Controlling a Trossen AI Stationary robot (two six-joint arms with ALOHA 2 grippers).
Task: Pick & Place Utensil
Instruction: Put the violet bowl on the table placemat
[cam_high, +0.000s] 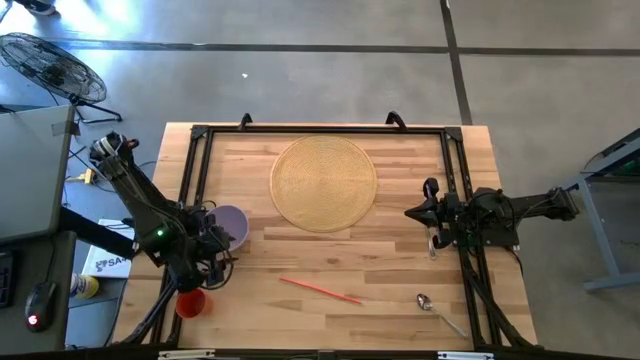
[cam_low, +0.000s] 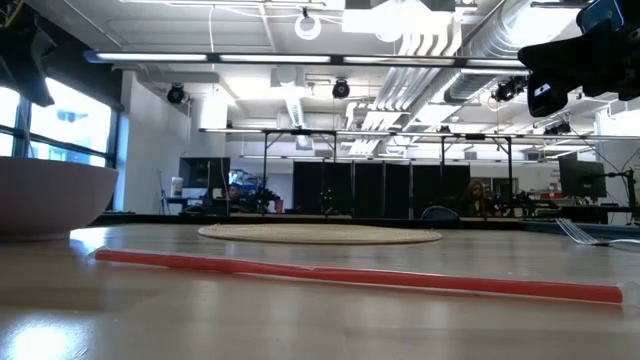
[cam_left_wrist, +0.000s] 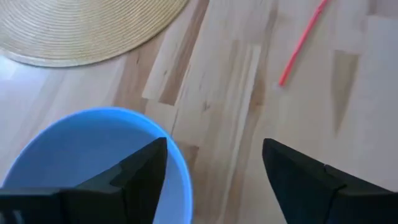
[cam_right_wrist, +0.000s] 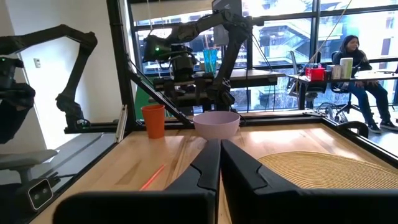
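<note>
At the left edge of the desk, the left hand hangs just over the near rim of the bowl. Its fingers stand well apart and nothing sits between them; one finger lies over the bowl's edge, the other over bare wood beside it. An orange cup stands close by, toward the front left corner.

Moving toward the middle, the round woven mat lies at the back of the desk with nothing on it. In front of it a thin red straw lies flat on the wood, well apart from both hands.

Farther right, a metal spoon lies near the front right corner, also untouched. The right hand waits at the right side above the desk, its fingers pressed together on nothing.

As a judgement, the pick has not begun: every utensil rests loose on the desk and neither hand is on one. Choosing a utensil, reaching, grasping, carrying and setting it down all remain, and where it should go is not clear from what shows.
</note>
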